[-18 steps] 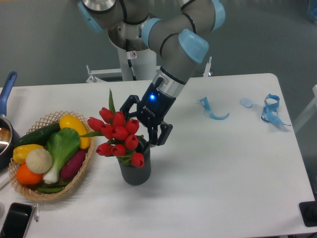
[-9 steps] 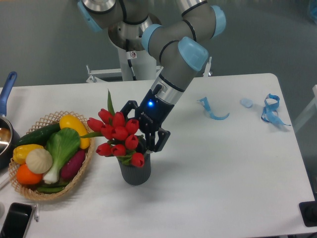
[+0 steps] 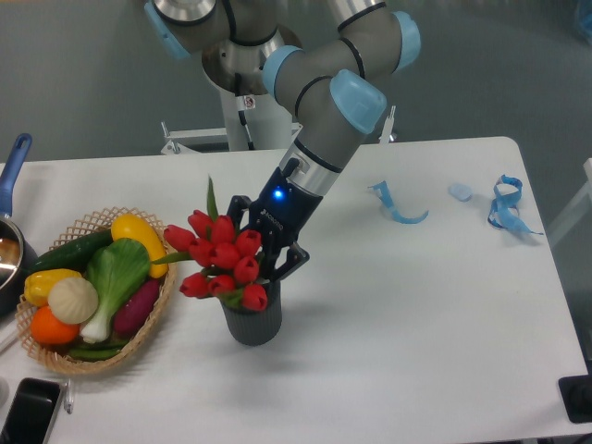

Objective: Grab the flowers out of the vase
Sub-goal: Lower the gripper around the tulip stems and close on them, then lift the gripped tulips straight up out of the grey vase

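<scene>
A UR5e arm reaches down from the back of the white table (image 3: 416, 305), its gripper (image 3: 262, 261) pressed into the right-hand side of the flowers (image 3: 220, 261), a tight bunch of red tulip buds with one green leaf standing up at the rear. The black fingers (image 3: 289, 262) sit against the buds on the gripper's near side, and they appear drawn in around the stems just above the vase (image 3: 251, 321), though the blooms hide the tips and it cannot be told whether they are actually clamped. The flowers remain seated in the vase, a dark grey ribbed cup standing upright directly below the gripper, the buds spilling out wider than its mouth and leaning away from the arm. A blue light glows on the gripper's wrist body. Beyond the flowers, on the far side from the gripper, a wicker basket (image 3: 61, 360) holds toy vegetables, among them a yellow pepper (image 3: 139, 237) and a green leafy one. A blue pan handle (image 3: 13, 163) juts in at the table's edge past the basket, and a dark phone (image 3: 28, 410) lies near the front corner. To the right of the arm, well apart from the gripper, blue ribbons (image 3: 400, 208) lie scattered on the tabletop.
</scene>
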You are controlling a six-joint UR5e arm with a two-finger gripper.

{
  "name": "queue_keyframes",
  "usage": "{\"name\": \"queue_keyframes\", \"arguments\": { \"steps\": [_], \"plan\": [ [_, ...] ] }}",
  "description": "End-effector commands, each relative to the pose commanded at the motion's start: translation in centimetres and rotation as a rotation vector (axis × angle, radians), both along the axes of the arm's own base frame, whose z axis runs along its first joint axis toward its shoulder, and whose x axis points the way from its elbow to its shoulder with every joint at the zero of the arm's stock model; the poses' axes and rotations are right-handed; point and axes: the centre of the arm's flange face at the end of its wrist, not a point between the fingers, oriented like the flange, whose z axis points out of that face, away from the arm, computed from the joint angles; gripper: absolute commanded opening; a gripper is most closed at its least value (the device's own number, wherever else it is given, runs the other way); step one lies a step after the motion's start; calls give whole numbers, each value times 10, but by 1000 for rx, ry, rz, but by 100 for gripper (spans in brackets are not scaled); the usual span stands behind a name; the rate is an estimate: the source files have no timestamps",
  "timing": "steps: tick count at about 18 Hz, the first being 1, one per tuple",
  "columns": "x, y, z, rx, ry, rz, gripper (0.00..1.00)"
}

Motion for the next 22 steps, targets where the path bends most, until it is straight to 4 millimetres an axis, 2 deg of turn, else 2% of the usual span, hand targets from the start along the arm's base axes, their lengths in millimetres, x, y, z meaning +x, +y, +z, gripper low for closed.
{"name": "queue_keyframes", "arguments": {
  "steps": [9,13,16,22],
  "plan": [
    [1,-1,5,35,-24,-2,49],
    [0,-3,26,75,-67,33,49],
    [-2,-2,30,78,-70,39,49],
    [-4,-6,58,120,-104,77,49]
  ]
}}
